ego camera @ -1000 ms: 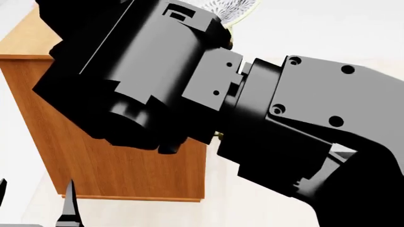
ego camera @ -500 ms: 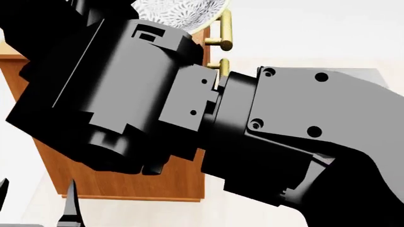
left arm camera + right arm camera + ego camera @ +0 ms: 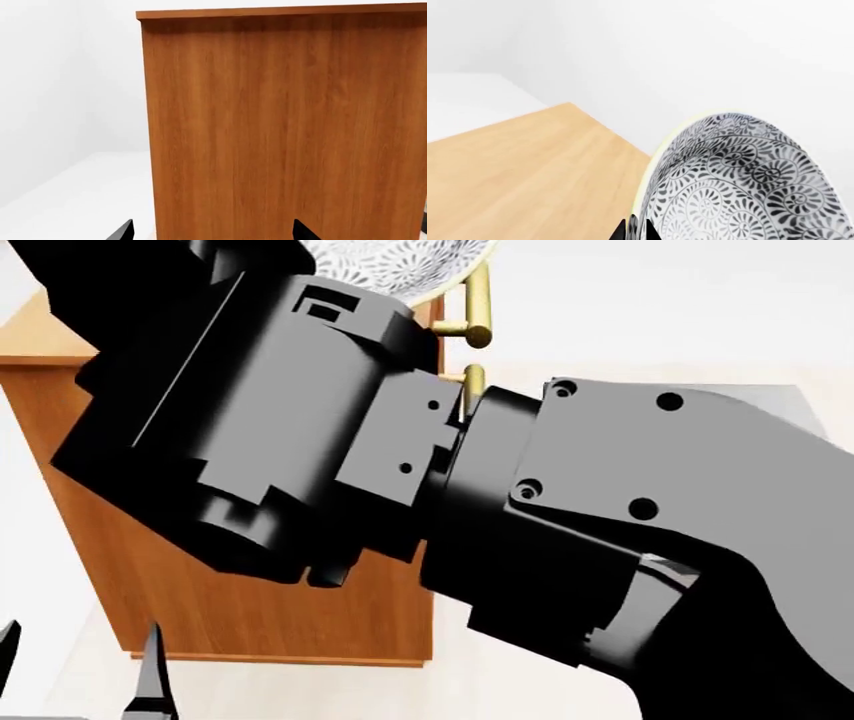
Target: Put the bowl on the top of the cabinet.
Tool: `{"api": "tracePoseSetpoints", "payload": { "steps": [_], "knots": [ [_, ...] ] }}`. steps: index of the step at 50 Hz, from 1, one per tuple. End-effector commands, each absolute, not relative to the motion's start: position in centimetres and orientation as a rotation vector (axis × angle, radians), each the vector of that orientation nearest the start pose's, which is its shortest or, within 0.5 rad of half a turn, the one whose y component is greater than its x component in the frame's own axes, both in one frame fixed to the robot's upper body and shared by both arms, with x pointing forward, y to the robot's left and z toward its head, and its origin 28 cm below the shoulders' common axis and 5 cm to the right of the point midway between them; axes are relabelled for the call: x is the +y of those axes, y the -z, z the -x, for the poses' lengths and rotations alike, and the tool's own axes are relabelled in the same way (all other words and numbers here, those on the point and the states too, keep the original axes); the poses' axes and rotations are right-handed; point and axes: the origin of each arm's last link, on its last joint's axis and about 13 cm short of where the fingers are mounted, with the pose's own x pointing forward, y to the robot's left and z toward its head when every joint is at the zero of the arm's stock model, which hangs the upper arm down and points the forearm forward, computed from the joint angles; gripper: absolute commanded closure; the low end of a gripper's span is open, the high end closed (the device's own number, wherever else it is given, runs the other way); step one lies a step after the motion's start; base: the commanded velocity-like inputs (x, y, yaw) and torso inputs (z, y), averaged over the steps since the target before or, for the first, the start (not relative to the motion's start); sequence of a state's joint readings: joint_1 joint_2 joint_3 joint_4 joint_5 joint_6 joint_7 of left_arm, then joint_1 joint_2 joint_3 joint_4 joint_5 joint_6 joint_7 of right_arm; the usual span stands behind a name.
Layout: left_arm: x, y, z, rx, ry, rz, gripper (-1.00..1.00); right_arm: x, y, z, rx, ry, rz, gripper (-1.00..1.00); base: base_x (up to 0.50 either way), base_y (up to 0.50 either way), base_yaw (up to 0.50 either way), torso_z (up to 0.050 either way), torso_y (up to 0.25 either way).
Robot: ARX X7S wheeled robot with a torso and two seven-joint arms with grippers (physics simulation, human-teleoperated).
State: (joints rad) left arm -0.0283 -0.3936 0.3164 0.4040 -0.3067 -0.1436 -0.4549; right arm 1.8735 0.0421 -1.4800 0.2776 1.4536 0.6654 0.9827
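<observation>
A fine net of thin dark lines covers the white bowl, and it is held up high by the right claw. The claw's two fingers are pinched close together on the bowl's rim, so the bowl is gripped at its edge and hangs tilted. Just past the claw and below it, the light wood top of the cabinet is seen. The bowl is not yet set down on that top; whether it hangs over the top or beside it cannot be told for sure. In the head view only a bit of the bowl is seen, close to a brass handle, because the big black right arm hides most things.

So the lifting is judged to be done. Left to do: the bowl must be put flat on the top and let go.

The left claw is held low, facing the cabinet's side. Its fingers are spread wide and nothing is held between them.

No words, labels or brand marks can be read anywhere.
</observation>
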Motion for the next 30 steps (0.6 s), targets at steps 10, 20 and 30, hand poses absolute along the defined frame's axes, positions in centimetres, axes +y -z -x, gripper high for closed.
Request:
{"api": "tracePoseSetpoints", "payload": {
  "steps": [10, 20, 30],
  "knots": [
    [21.3, -8.1, -19.9, -0.164, -0.035, -0.019, -1.0, 7.1, -32.7, -31.5, -0.134, -0.123, 0.597, 1.0, 0.0, 0.0, 0.0, 0.0, 0.0],
    [21.2, -8.3, -19.9, -0.163, -0.03, -0.021, -1.0, 7.1, -32.6, -31.4, -0.137, -0.133, 0.59, 1.0, 0.0, 0.0, 0.0, 0.0, 0.001],
    [21.2, -8.1, -19.9, -0.161, -0.03, -0.019, -1.0, 6.9, -32.9, -31.4, -0.17, -0.087, 0.588, -1.0, 0.0, 0.0, 0.0, 0.0, 0.0]
  ]
}}
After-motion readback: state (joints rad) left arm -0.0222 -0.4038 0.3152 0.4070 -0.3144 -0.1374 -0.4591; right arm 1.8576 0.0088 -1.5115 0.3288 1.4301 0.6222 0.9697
